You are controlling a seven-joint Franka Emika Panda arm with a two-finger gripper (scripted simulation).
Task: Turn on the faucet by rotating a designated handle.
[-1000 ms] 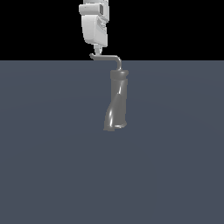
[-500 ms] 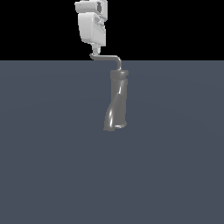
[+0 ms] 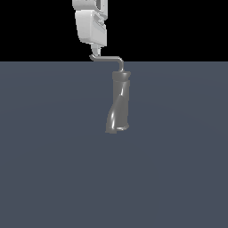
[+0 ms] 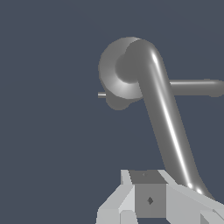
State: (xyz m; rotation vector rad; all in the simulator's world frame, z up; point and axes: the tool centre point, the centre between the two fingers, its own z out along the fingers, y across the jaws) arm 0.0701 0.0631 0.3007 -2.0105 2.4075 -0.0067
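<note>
Since a second ago the handle [image 3: 107, 58] has stayed level, running toward three o'clock from my hand [image 3: 94, 52], whose grip I cannot tell.

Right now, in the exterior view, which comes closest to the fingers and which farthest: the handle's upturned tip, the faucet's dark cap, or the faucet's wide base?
1. Handle's upturned tip: right under the fingers.
2. Dark cap: lower, toward the exterior view's right.
3. Wide base: lowest, at the faucet's foot.
</note>
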